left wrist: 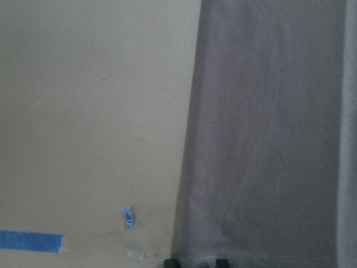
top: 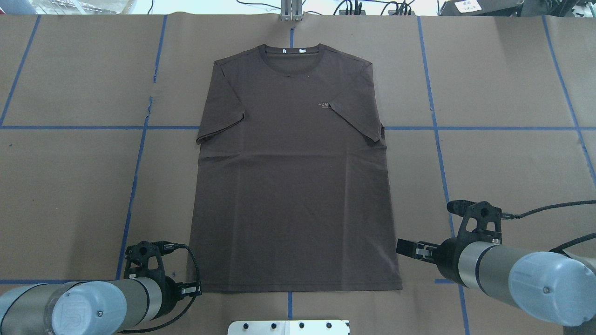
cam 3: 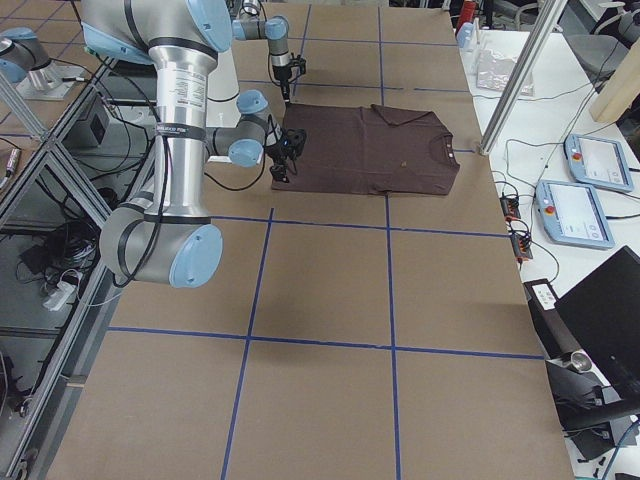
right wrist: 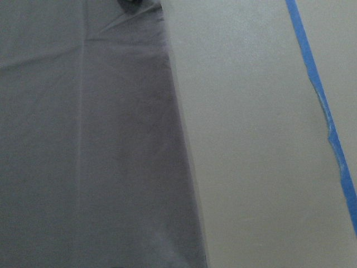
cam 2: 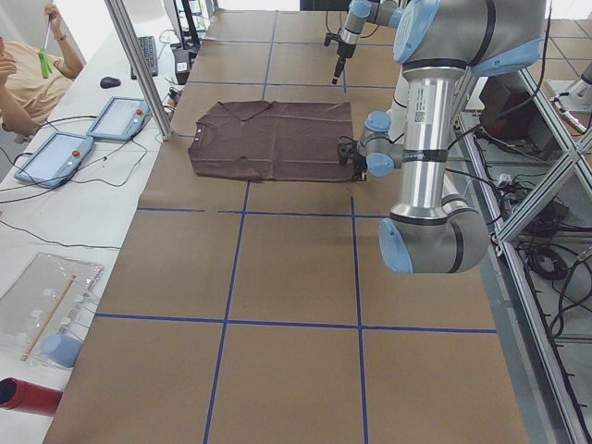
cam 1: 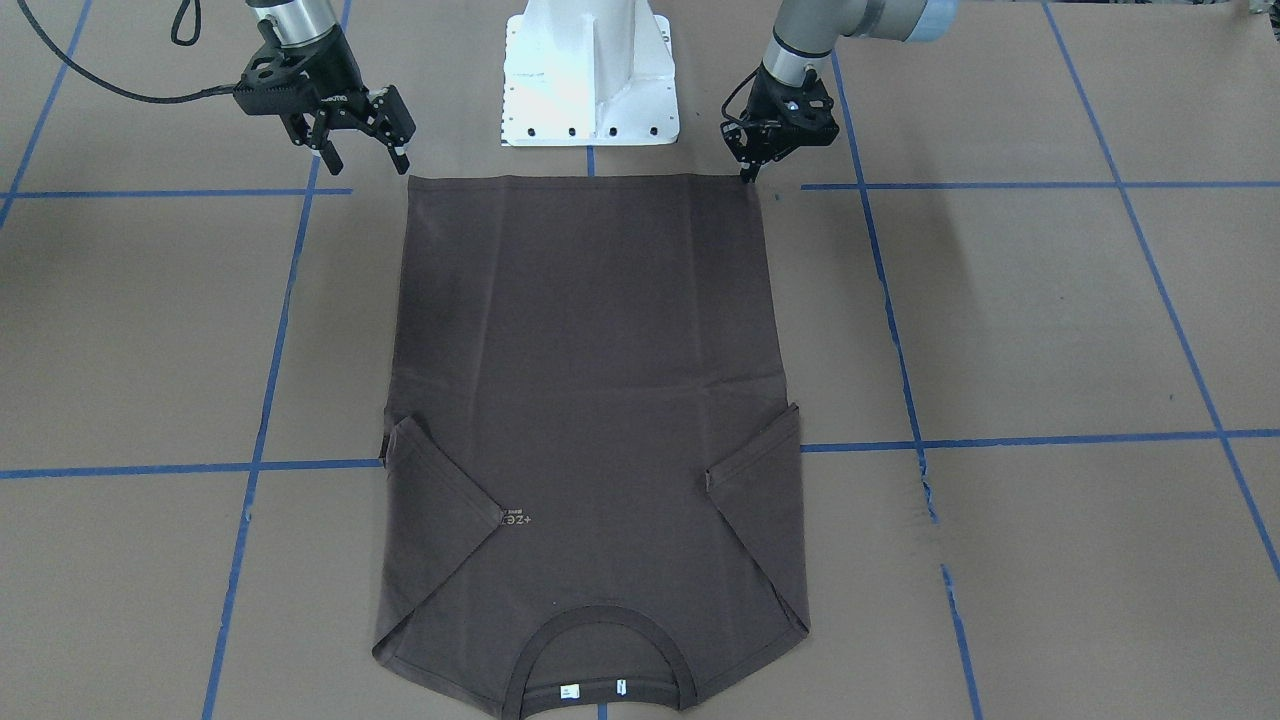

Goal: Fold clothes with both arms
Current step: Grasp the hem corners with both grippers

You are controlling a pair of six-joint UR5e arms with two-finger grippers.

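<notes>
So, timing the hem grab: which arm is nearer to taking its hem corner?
Left. The left gripper is right at the T-shirt's hem corner. The right gripper hangs open, clear of its corner.

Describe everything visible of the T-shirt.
The T-shirt is dark brown soft knit, lying flat, front up on the paper-covered table, collar away from the robot, hem toward it. Both sleeves are folded in over the chest, one partly covering the pale logo. The left gripper is at one hem corner; the right gripper hovers apart.
</notes>
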